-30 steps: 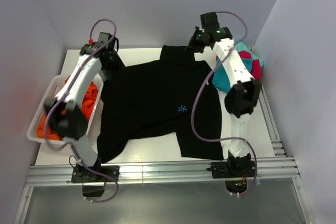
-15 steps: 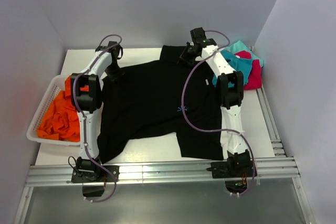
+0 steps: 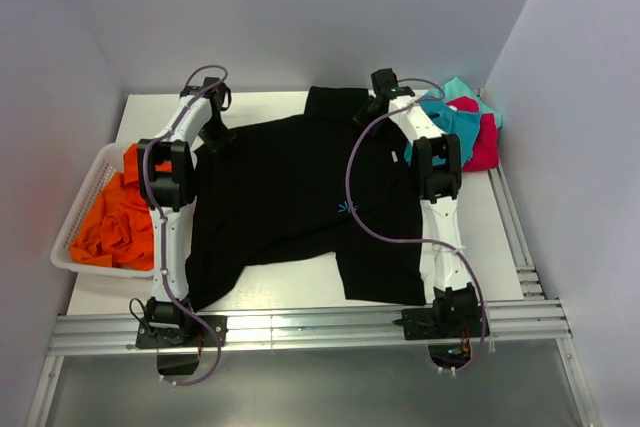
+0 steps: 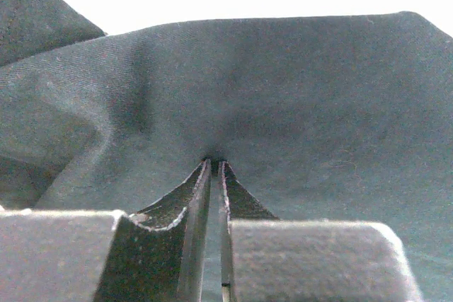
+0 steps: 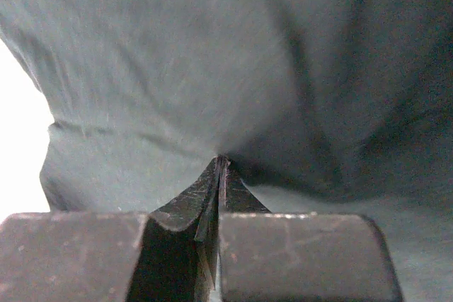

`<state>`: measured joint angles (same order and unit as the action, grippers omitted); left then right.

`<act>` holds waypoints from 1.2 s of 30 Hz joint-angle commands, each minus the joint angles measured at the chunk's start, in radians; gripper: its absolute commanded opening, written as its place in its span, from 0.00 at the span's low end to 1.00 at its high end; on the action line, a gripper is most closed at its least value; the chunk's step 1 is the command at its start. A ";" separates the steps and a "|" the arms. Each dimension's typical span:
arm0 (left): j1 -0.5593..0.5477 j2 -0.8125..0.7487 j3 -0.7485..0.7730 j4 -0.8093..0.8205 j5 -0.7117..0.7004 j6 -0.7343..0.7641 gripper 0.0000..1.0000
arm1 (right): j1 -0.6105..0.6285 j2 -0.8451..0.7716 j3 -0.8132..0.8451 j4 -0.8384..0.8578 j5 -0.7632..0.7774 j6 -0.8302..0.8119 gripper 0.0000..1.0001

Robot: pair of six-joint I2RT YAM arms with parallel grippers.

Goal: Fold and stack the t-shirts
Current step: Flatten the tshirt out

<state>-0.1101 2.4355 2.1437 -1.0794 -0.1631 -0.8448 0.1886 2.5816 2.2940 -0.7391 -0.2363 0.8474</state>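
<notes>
White bench (image 3: 290, 282), grey walls (image 3: 300, 7). My left pincer (image 4: 214, 164) and right pincer (image 5: 221, 160) are both at the black t-shirt (image 3: 290, 187) near the far edge. Orange t-shirts (image 3: 115, 222) fill the left-edge basket (image 3: 60, 252).

large shirt (image 3: 290, 187) centre, shirt (image 3: 115, 222) in basket (image 3: 88, 187) left, shirt pile (image 3: 470, 132) far right

top camera looks down from the near edge; both wrist cameras face the black shirt (image 3: 290, 187) close up.

Pale lilac walls (image 3: 300, 7) enclose a white table (image 3: 280, 287) fronted by an aluminium rail (image 3: 320, 332)
</notes>
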 commanded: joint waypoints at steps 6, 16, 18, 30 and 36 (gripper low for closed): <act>0.004 0.166 0.084 0.030 0.088 -0.053 0.12 | -0.179 -0.035 -0.021 0.023 0.152 0.021 0.00; -0.046 0.253 0.211 0.211 0.329 0.001 0.18 | -0.316 0.012 0.039 -0.008 0.186 0.008 0.00; -0.056 0.269 0.255 0.234 0.355 0.009 0.23 | -0.319 0.021 0.047 0.009 0.154 -0.004 0.00; 0.039 -0.027 0.275 0.380 0.304 0.027 0.84 | -0.313 -0.082 0.031 0.190 -0.152 -0.007 0.37; 0.107 -0.225 0.144 0.357 0.168 0.075 0.86 | -0.313 -0.308 -0.036 0.205 -0.173 0.022 0.42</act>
<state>-0.0380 2.3840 2.3116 -0.7403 0.1055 -0.8131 -0.1268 2.5103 2.2700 -0.6041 -0.3656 0.8555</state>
